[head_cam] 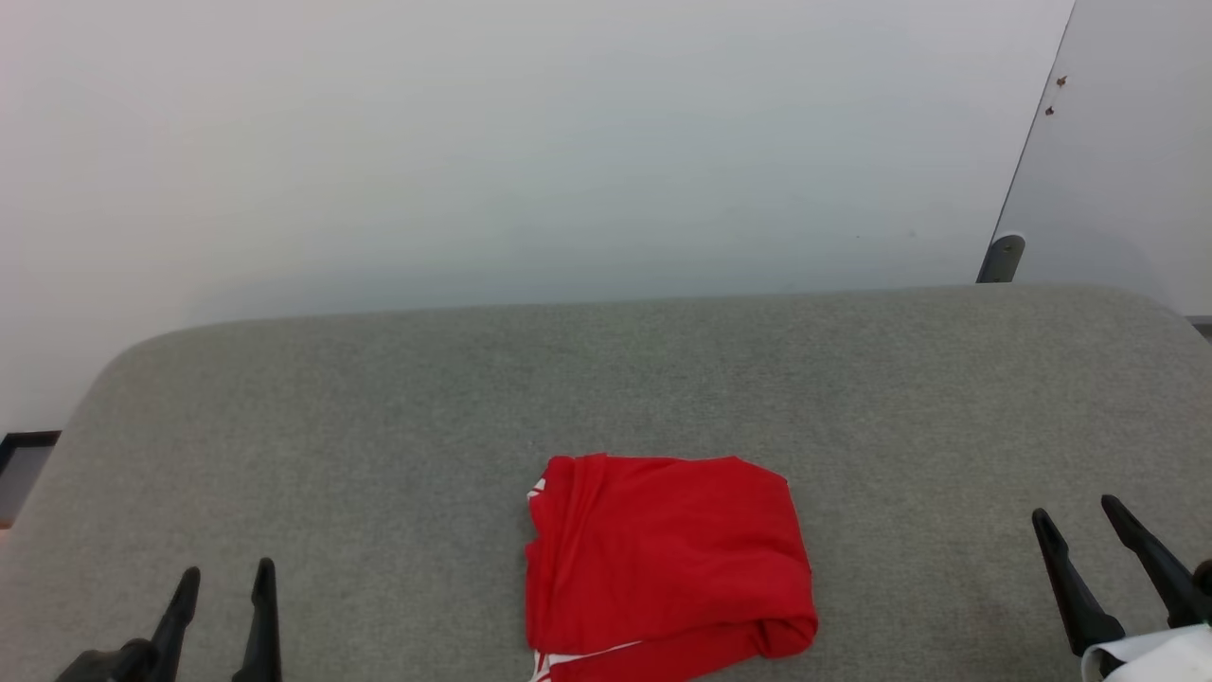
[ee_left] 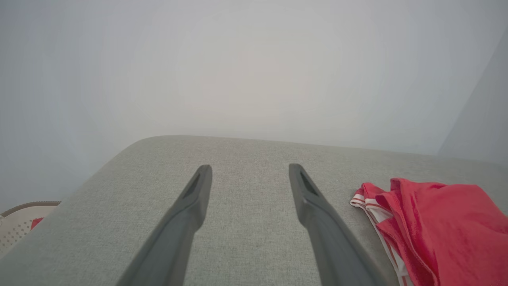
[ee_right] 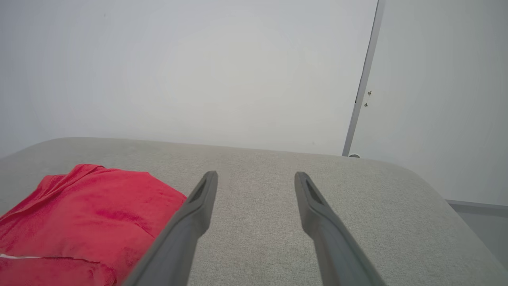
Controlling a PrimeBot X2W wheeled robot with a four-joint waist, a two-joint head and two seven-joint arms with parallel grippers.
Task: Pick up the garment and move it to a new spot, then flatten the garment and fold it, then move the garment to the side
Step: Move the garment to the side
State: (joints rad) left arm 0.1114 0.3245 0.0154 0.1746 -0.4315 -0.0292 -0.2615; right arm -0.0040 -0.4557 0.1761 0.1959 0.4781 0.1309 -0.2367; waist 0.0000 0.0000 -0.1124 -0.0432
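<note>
shirt (head_cam: 663,559): 3 o'clock of left gripper (head_cam: 229,568), 9 o'clock of right gripper (head_cam: 1074,507) | both spread, empty | right marginally nearer

Left gripper (head_cam: 228,566) and right gripper (head_cam: 1074,507): long dark tapered fingers (ee_left: 190,210) (slotted near tips); whitish part (head_cam: 1150,655), perhaps casing

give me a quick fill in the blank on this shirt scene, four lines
1. The folded T-shirt is mainly ____ with white trim.
2. It lies on a ____ fabric surface.
3. The left gripper and right gripper both have their fingers ____, holding nothing.
4. In the head view the T-shirt sits ____ the two grippers.

Missing words: red; grey; open; between
</note>
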